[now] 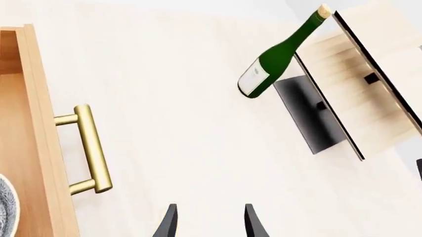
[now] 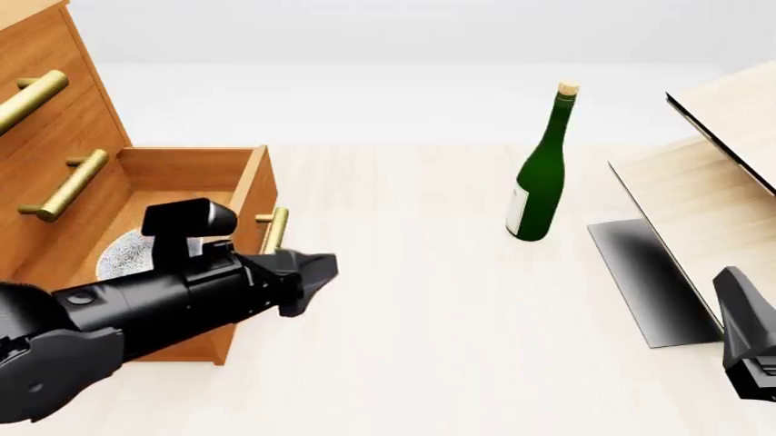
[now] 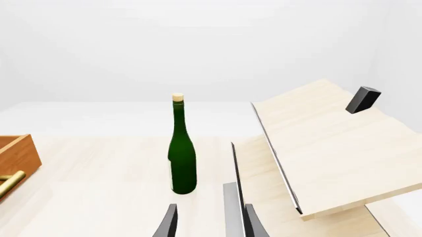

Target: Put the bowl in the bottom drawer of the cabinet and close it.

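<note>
The cabinet (image 2: 61,118) stands at the left, and its bottom drawer (image 2: 249,195) is pulled out. The speckled white bowl (image 2: 127,254) lies inside that drawer; the left wrist view catches only its edge (image 1: 7,207). My left gripper (image 2: 318,275) hangs open and holds nothing, just in front of the drawer's front panel and beside the brass handle (image 1: 87,148). In the left wrist view the left gripper (image 1: 211,224) has bare table between its fingers. My right gripper (image 3: 211,224) is open and holds nothing, low at the table's right edge (image 2: 742,331).
A tall green bottle (image 2: 540,173) stands upright mid-table, right of the drawer. Pale wood slanted panels (image 2: 715,200) with a dark base plate (image 2: 649,282) fill the right side. Two upper drawers with brass handles (image 2: 31,100) are shut.
</note>
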You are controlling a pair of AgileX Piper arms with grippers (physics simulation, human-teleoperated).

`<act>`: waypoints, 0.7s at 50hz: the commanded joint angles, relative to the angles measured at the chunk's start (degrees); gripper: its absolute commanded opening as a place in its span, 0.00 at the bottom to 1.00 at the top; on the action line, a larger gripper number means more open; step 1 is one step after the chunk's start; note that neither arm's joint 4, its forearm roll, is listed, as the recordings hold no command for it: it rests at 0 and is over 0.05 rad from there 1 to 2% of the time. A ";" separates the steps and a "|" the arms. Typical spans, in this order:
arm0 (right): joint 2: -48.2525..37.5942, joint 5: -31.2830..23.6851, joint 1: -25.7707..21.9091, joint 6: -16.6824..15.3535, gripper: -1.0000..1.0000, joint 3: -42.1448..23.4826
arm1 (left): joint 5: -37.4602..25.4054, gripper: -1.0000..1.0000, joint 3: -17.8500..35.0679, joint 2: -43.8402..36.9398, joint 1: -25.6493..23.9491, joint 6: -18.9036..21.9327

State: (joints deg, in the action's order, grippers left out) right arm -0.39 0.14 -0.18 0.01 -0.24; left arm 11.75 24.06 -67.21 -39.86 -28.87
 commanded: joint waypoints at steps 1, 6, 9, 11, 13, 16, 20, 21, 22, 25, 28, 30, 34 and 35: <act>0.00 0.00 0.00 -0.01 1.00 0.00 | 1.63 1.00 -0.60 -2.90 -0.34 -1.23; 0.00 0.00 0.00 -0.01 1.00 0.00 | 2.04 1.00 -0.85 -3.62 0.08 -2.30; 0.00 0.00 0.00 0.00 1.00 0.00 | 2.64 1.00 -1.31 -4.72 0.30 -3.02; -0.01 0.00 -0.01 0.00 1.00 0.00 | 3.03 1.00 -1.49 -5.14 0.58 -2.99; 0.01 0.00 0.01 0.00 1.00 0.00 | 3.35 1.00 -1.75 -5.88 0.99 -3.48; -0.01 0.00 0.00 0.00 1.00 0.00 | 3.62 1.00 -1.99 -6.26 1.06 -4.03; 0.00 0.00 -0.01 0.00 1.00 0.00 | 4.30 1.00 -2.28 -7.59 1.66 -4.32; -0.01 0.00 0.00 -0.01 1.00 0.00 | 4.46 1.00 -2.32 -7.87 1.70 -4.39; 0.00 0.00 0.01 0.00 1.00 0.00 | 4.60 1.00 -2.39 -8.20 1.72 -4.56; -0.01 0.00 0.00 0.01 1.00 0.00 | 4.96 1.00 -2.67 -8.92 2.03 -4.73; 0.00 0.00 0.00 0.00 1.00 0.00 | 5.38 1.00 -2.99 -10.07 2.47 -5.01; 0.00 0.00 0.00 -0.01 1.00 0.00 | 5.44 1.00 -3.18 -10.31 2.85 -5.23; -0.01 0.00 -0.01 0.01 1.00 0.00 | 5.46 1.00 -3.46 -10.54 3.62 -5.25; 0.00 0.00 0.00 0.00 1.00 0.00 | 5.56 1.00 -3.53 -10.66 3.81 -5.27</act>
State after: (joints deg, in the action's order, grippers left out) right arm -0.39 0.14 -0.18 0.01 -0.24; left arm 16.51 21.31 -76.10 -37.47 -33.47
